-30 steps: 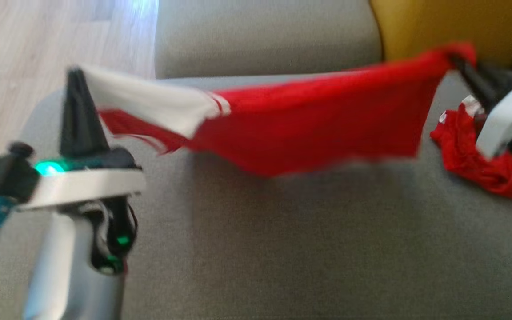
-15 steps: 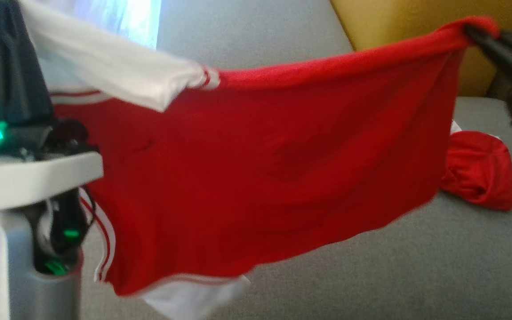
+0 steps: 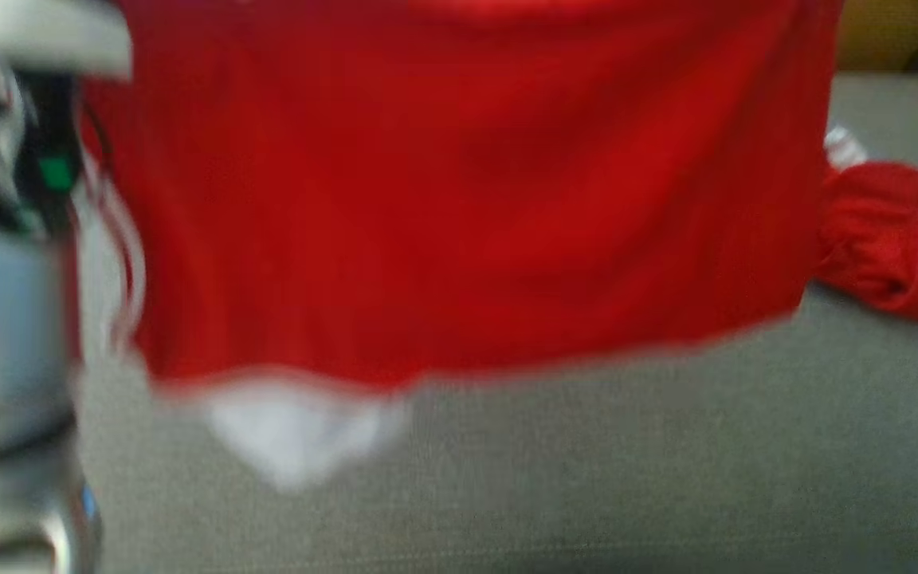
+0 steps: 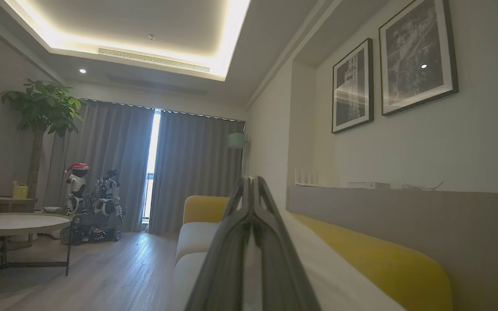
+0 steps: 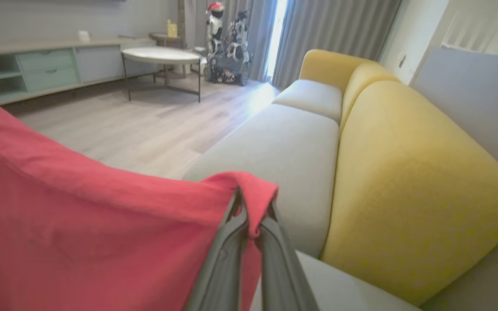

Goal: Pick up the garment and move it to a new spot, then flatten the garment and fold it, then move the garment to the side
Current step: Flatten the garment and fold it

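Currently I hold the garment (image 3: 459,199) stretched in the air above the sofa (image 3: 586,478). The left claw (image 4: 251,179) is clenched on its white part and the right claw (image 5: 249,211) on a red corner. To do this well, I keep both claws level and apart so the cloth stays taut, then lower the hem first. Compared with half a second ago, it hangs higher; the head view has shifted too.

Left hand (image 4: 251,183), fingers pressed together on a white strip of the garment (image 4: 251,276). Beyond it: sofa (image 4: 199,237) (yellow back, pale grey seat), grey curtains (image 4: 193,168), potted plant (image 4: 41,112) and round table (image 4: 15,222) at left, two framed pictures (image 4: 417,56) on the right-hand wall.
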### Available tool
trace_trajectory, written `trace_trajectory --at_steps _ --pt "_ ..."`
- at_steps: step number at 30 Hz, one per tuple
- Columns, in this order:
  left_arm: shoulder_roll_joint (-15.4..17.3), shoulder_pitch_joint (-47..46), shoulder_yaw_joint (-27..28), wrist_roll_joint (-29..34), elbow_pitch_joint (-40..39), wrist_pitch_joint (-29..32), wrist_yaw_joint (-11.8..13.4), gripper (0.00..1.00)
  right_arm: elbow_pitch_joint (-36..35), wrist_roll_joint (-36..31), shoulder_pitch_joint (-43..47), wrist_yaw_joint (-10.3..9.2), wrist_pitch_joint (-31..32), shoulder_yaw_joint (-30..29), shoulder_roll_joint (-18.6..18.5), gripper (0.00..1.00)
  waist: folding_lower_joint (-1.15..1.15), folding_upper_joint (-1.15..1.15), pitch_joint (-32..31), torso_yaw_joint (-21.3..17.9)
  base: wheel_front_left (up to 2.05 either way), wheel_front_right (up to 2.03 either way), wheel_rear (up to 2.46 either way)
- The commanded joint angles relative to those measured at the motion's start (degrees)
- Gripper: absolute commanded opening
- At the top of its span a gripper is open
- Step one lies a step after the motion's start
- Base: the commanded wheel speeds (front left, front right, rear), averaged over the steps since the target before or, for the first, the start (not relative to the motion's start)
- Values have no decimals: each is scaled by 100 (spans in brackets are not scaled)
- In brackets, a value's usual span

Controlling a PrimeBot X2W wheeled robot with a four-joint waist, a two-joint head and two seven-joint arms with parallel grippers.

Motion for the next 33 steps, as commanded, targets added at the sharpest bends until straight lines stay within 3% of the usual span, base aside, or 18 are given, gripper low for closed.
trace_trajectory --at_steps 1,4,8,11,15,19,20,22,27,33 --pt "298 -689 123 82 61 10 -46 0 12 -74 -489 -4 -90 -20 82 0 0 0 659 -6 0 0 0" --pt "312 -1809 54 276 1000 -257 -87 0 737 -387 -1471 -4 -647 175 343 0 0 0 1207 3 0 0 0" --pt "282 -3321 189 475 2148 -1080 45 0 1912 -961 -2734 -4 -1937 263 755 0 0 0 1750 58 0 0 0" --pt "183 -3933 215 512 2848 -1617 28 0 2788 -1355 -3277 -4 -3056 315 1050 0 0 0 1821 122 0 0 0" --pt "7 -4257 134 530 3367 -1803 -130 0 3720 -1567 -3626 -4 -4139 346 1263 0 0 0 2011 273 0 0 0" --pt "-212 -3847 155 451 3600 -1847 -299 0 4641 -876 -3254 -4 -4562 -1 1717 0 0 0 2044 449 0 0 0" --pt "-298 -3374 258 414 3499 -1850 -405 0 4894 -527 -2919 -4 -4528 20 2022 0 0 0 2067 473 0 0 0" --pt "-364 -2798 343 439 3374 -1852 -499 0 4979 -402 -2562 -4 -4498 274 2173 0 0 0 2126 490 0 0 0" --pt "-539 -1191 370 729 3052 -1853 -778 0 5289 -185 -1595 -4 -4564 787 2208 0 0 0 1967 553 0 0 0" --pt "-569 312 239 1228 2673 -1853 -974 0 5351 -96 -717 -4 -4390 1624 1871 0 0 0 1570 618 0 0 0"
